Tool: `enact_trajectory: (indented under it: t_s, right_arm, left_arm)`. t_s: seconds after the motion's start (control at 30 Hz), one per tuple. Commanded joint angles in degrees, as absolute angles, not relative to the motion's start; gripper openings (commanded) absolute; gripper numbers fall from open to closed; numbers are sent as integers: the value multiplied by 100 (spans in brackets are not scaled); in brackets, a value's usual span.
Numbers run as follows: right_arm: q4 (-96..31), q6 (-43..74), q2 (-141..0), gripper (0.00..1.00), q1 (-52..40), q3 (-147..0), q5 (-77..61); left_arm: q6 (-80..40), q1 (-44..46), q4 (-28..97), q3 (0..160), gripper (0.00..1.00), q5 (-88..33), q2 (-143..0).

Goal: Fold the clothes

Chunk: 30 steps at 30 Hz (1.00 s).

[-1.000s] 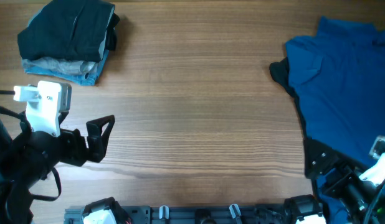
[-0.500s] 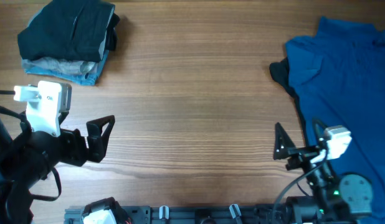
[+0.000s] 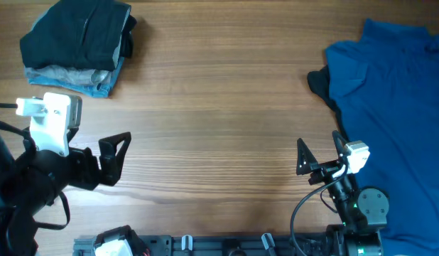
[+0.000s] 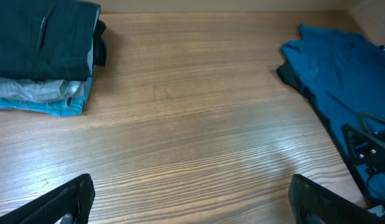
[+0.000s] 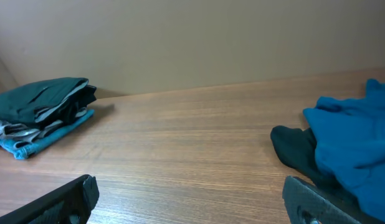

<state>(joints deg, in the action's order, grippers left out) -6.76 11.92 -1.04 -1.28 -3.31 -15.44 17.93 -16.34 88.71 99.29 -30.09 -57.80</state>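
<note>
A crumpled blue shirt (image 3: 397,92) lies unfolded at the right of the table; it also shows in the left wrist view (image 4: 342,68) and the right wrist view (image 5: 354,143). A stack of folded clothes (image 3: 77,46), dark on top and light blue below, sits at the far left, seen too in the left wrist view (image 4: 43,56) and the right wrist view (image 5: 40,112). My left gripper (image 3: 116,158) is open and empty over bare wood at the front left. My right gripper (image 3: 319,153) is open and empty at the front right, beside the shirt's lower left edge.
The wooden table (image 3: 219,107) spans the view. A black rail with fixtures (image 3: 226,245) runs along the front edge. A beige wall (image 5: 192,37) stands behind the table.
My right gripper has swung from the front right corner, over the shirt, leftward and up onto bare wood. The left arm has not moved.
</note>
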Motion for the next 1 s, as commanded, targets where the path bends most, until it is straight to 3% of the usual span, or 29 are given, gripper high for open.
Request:
enact_trajectory:
  t_s: [0.0, 0.33, 0.43, 0.5, 0.6, 0.8, 0.97]
  right_arm:
    - [-639, 1214, -27, 100, -104, -340, -1638]
    - [-639, 1214, -27, 100, -104, -340, -1638]
    - [-639, 1214, -27, 100, -104, -340, -1638]
    - [-639, 1214, -27, 100, -104, -340, -1638]
    - [-639, 1214, -27, 100, -104, -340, -1638]
    - [-639, 1214, -27, 100, -104, -340, -1638]
    - [-639, 1214, -27, 100, -104, -340, -1638]
  left_arm:
    - [1890, -1625, 8860, 9918, 100, -3059, -5784]
    - [1887, -1623, 8862, 9918, 100, -2945, -5756]
    - [1865, -1492, 7887, 9725, 100, -2759, -5330]
    - [1863, -1205, 6084, 8772, 100, -2633, -4674]
    - [1087, -1162, 4346, 6755, 100, -2630, -3385]
    - [60, -1114, 2790, 3371, 100, -2622, -539]
    - [60, -954, 1487, 1820, 100, -2670, -19]
